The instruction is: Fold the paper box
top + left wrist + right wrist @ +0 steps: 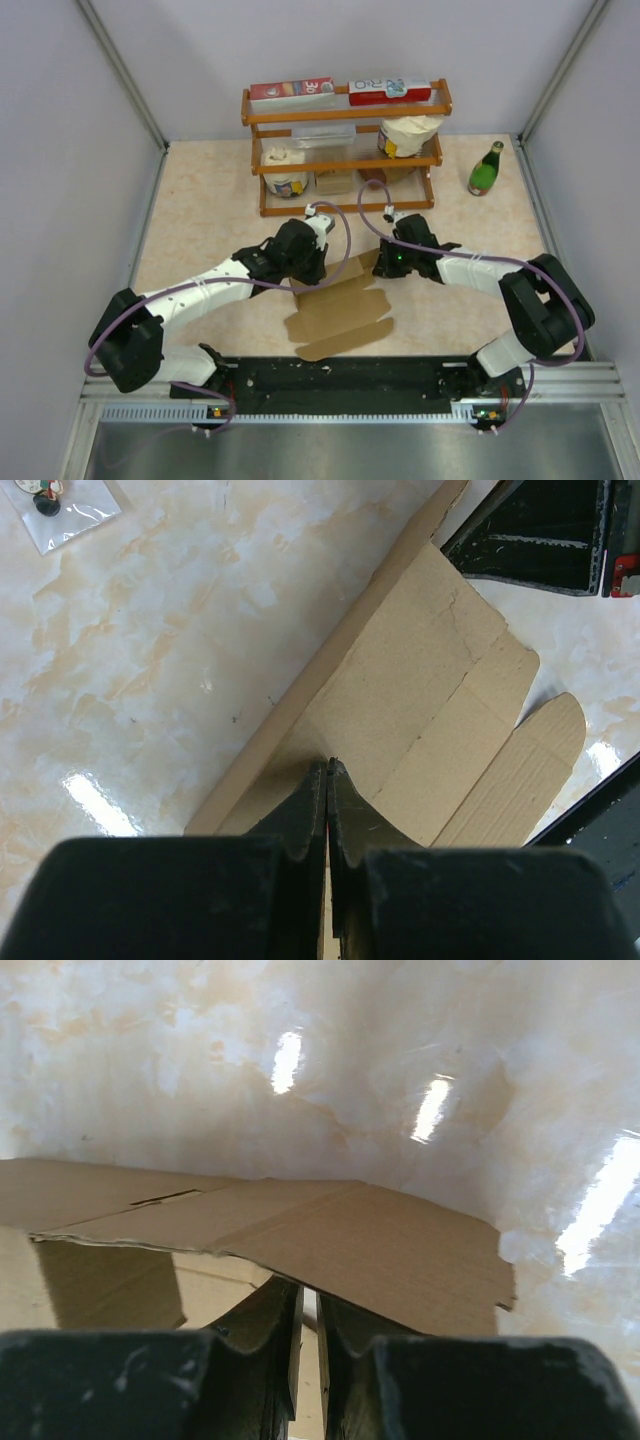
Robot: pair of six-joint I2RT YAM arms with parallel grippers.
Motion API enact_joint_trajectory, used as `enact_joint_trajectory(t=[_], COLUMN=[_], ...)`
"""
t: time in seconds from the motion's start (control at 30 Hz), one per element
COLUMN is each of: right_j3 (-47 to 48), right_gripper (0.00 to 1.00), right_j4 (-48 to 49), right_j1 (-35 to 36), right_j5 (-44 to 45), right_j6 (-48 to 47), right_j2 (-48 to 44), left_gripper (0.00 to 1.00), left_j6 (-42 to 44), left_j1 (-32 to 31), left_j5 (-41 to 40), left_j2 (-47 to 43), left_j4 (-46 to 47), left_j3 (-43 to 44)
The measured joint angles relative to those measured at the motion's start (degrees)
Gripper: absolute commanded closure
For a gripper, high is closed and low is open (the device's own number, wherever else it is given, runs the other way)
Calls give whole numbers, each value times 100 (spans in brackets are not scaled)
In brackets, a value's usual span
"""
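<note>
The paper box (340, 308) is a partly folded, die-cut brown cardboard sheet lying on the table between my arms. My left gripper (312, 262) is shut at the sheet's far left edge. In the left wrist view its tips (329, 765) press on a cardboard panel (430, 710), next to a long flap raised along the left side. My right gripper (386, 262) is at the sheet's far right corner. In the right wrist view its jaws (310, 1288) stand almost together with only a thin slit between them. Their tips are tucked under a lifted flap (380, 1240).
A wooden rack (345, 150) stands at the back with red-and-white cartons (292, 92) on top and tubs on its shelves. A green bottle (486, 170) stands at the back right. A clear plastic bag (60, 505) lies on the table. The black base rail (340, 378) runs along the near edge.
</note>
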Motion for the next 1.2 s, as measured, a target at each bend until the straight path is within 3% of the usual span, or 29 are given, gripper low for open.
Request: enact_joint_trajectory(t=[0.47,1.2], right_j3=[-35,-74], right_gripper=[90,91], right_j4=[439,1045], right_j1=[-7,-11], right_j5=[-898,-1596], right_j6=[273,525], right_j2=[-9,448], left_gripper=[100,100], left_j6=[-2,-20], left_j1=[-13,-22], left_j5=[-2,-31], left_j2=[4,2], left_j4=[20,46], left_j3=[-15,-28])
